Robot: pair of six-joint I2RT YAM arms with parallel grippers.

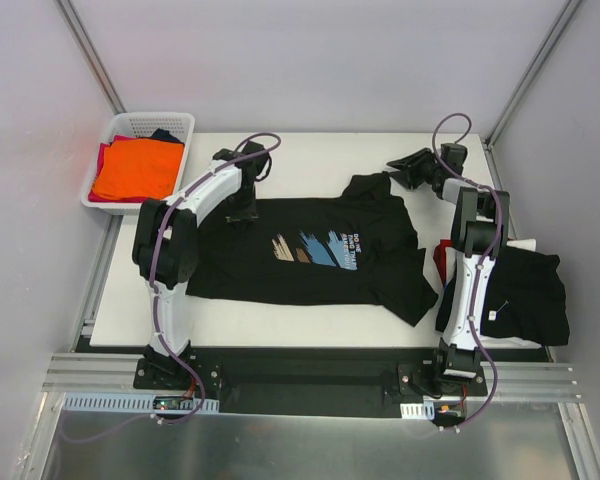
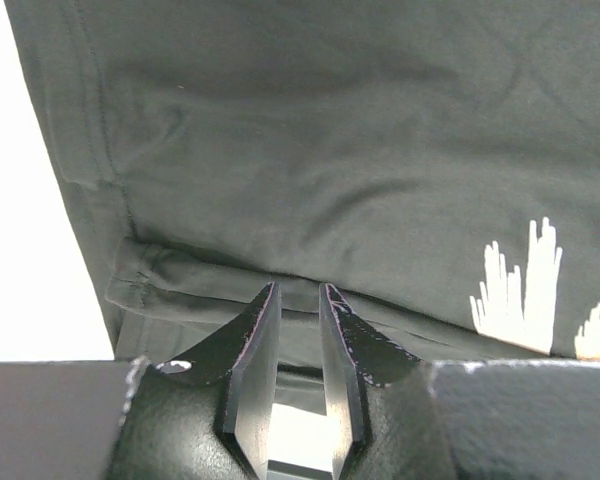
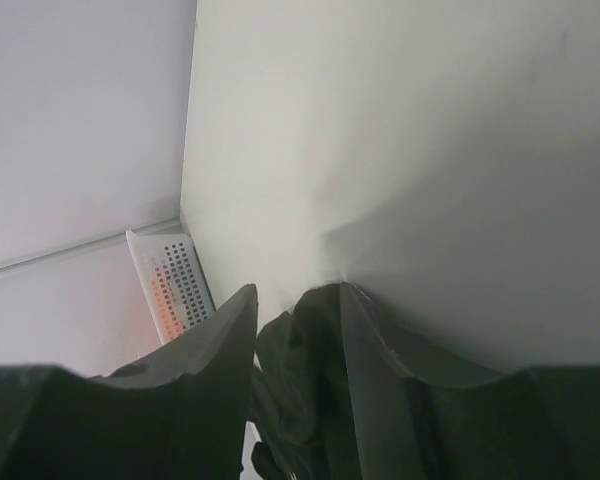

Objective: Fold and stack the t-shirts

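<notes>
A black t-shirt [image 1: 280, 275] with a blue, tan and brown print lies spread across the middle of the table. My left gripper [image 1: 242, 208] is at its upper left edge. In the left wrist view the jaws [image 2: 298, 290] stand narrow, with a folded hem of the black t-shirt [image 2: 330, 150] between them. My right gripper [image 1: 395, 170] is at the shirt's far right corner, raised a little. It is part open around a bunch of black cloth [image 3: 300, 380] that fills the gap in the right wrist view [image 3: 298, 295]. A folded black t-shirt [image 1: 530, 290] lies at the right over a red one [image 1: 442, 262].
A white lattice basket [image 1: 140, 120] stands off the table's far left corner with an orange shirt [image 1: 135, 168] on top; its wall [image 3: 170, 285] shows in the right wrist view. White enclosure walls close in the back and both sides.
</notes>
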